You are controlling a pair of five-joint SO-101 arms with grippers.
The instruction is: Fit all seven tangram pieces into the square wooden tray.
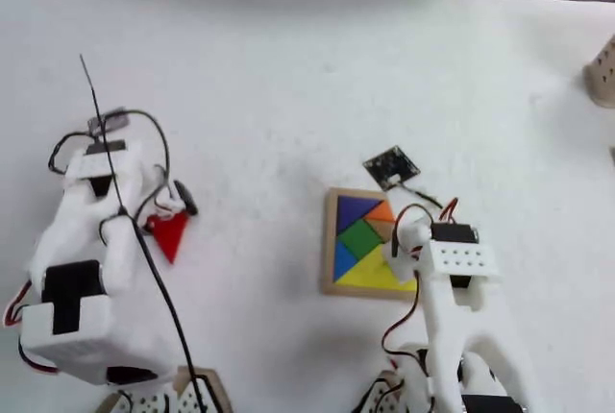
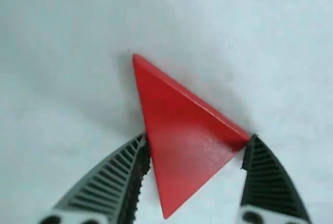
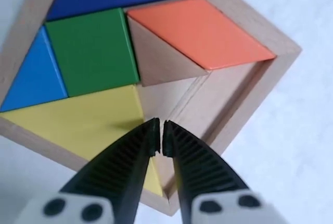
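Left gripper (image 2: 198, 141) clamped on red triangle (image 2: 179, 125), flat on table, well apart from tray (image 3: 281, 60). One finger bears on corner only; I fear pivot or slip on lift. Right gripper (image 3: 160, 130) pinched shut above tray's empty gap, may block my placement.

Wooden tray (image 1: 330, 240) sits a bit right of the desk's (image 1: 288, 77) middle, with blue (image 1: 356, 208), orange (image 1: 382, 211), green (image 1: 360, 237) and yellow (image 1: 373, 275) pieces already in it. The right arm (image 1: 452, 259) covers its 3 o'clock side. Red triangle (image 1: 170, 234) lies way out at the tray's 9 o'clock, right up against the left gripper (image 1: 175, 211). Small black board (image 1: 390, 168) is just off the tray's 1 o'clock.
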